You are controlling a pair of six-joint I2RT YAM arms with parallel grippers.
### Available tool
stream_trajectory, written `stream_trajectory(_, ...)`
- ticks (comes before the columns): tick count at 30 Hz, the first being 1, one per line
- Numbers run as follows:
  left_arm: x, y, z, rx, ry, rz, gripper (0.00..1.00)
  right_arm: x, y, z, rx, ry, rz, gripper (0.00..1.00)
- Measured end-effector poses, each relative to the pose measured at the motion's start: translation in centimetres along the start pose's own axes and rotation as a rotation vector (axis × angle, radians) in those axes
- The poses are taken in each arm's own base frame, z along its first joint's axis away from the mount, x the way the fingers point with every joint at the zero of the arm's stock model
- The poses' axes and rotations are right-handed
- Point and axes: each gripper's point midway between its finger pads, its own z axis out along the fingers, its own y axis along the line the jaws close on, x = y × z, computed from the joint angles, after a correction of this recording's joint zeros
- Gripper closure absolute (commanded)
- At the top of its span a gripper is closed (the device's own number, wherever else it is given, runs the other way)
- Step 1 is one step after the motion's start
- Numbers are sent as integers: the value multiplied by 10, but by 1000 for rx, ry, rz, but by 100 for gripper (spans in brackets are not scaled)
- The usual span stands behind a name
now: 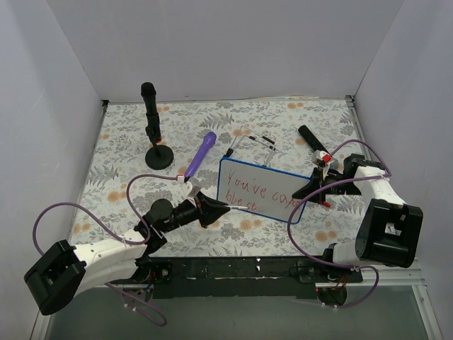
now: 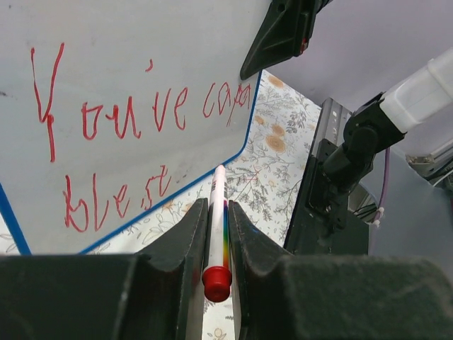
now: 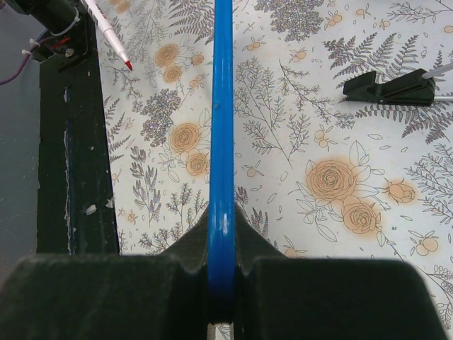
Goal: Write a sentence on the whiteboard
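The flowery table [image 1: 283, 120] sat between white walls [image 1: 212, 42]. The right tool [image 1: 313, 185] pinched the edge of the whiteboard [image 1: 272, 180], mid-table. The left tool [image 1: 214, 207] squeezed a red marker [image 2: 218, 219], its tip by the board's near edge. The sentence [image 2: 127, 120] looked half done. Next, I think, the tip should land just after "blest".

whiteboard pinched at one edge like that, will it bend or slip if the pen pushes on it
Probably stiff: the whiteboard's blue rim runs straight out of the right tool. Its glossy face looks slick, and gripped at one edge only it may pivot under the marker.
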Motion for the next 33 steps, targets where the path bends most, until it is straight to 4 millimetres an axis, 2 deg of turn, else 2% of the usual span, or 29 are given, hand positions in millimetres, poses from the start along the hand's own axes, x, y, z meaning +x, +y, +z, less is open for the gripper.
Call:
stream_trajectory(10,13,3,-10,-23,18,-54,100,0,0,0,0,0,0,99)
stream_trajectory(19,36,6,-7,-32,72,-102,100,0,0,0,0,0,0,99)
stream_trajectory(33,46,6,1,-44,77,-138,100,0,0,0,0,0,0,99)
